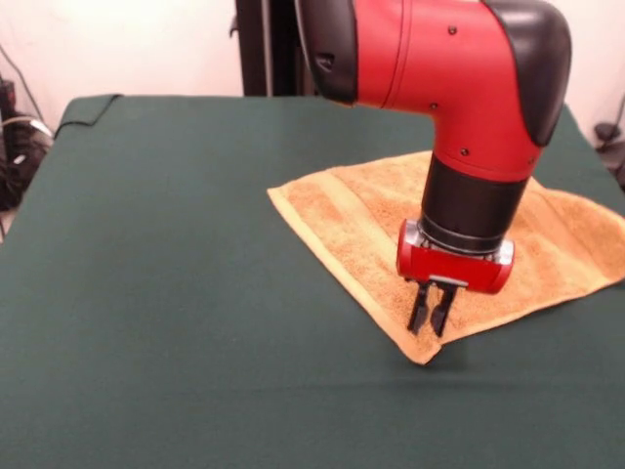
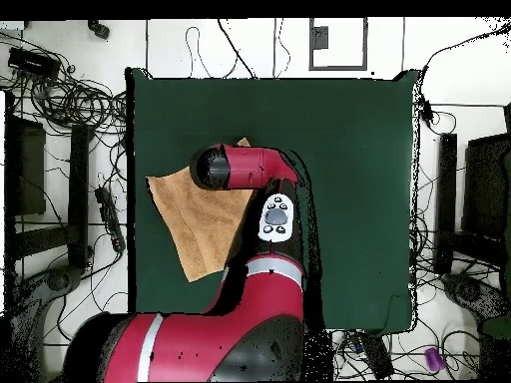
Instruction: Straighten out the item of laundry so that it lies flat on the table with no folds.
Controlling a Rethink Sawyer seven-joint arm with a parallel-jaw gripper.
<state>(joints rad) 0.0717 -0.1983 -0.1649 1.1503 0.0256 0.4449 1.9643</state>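
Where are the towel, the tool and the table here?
towel point(image 1: 342, 210), front view: bare terry left of the arm.
tool point(image 1: 431, 311), front view: between its two black tips.
table point(image 1: 176, 322), front view: bare green cloth.

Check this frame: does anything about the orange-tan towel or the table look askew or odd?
The orange-tan terry towel lies skewed, like a diamond against the edges of the dark green cloth-covered table. Its right part looks rumpled and reaches the table's side. The black-fingered gripper sits at the near corner. Nothing is damaged.

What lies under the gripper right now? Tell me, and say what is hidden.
Under the gripper lies the orange-tan towel, near its corner closest to the front camera, spread on the green table. In the overhead view the arm covers all but the tip of that corner, and whether the fingertips touch the cloth cannot be told.
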